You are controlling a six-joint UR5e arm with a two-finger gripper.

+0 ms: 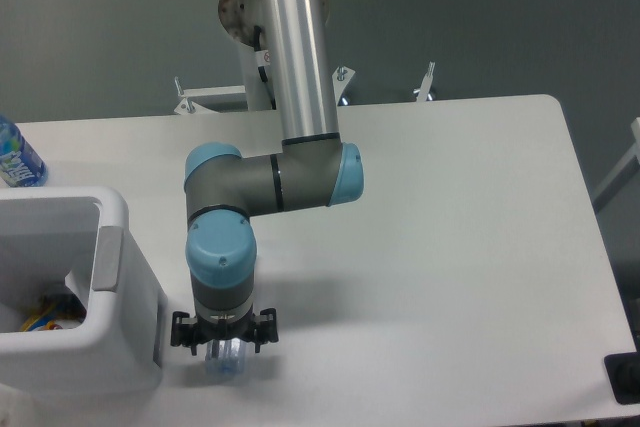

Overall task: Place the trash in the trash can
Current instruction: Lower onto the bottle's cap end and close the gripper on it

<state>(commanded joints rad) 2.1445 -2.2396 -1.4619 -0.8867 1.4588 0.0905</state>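
One claw, fingers spread, is straddling the slim clear bottle lying beside the boxy white bin.

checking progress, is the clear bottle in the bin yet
No, the clear bottle lies on the table beside the trash can, under the gripper.

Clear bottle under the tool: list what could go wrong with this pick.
1. The clear bottle is round and lies on its side; if the tool closes off-centre, it may roll or squirt out.
2. It lies close beside the trash can, so the nearer finger could hit the can's wall.
3. The wrist hides most of the bottle, so alignment cannot be confirmed.
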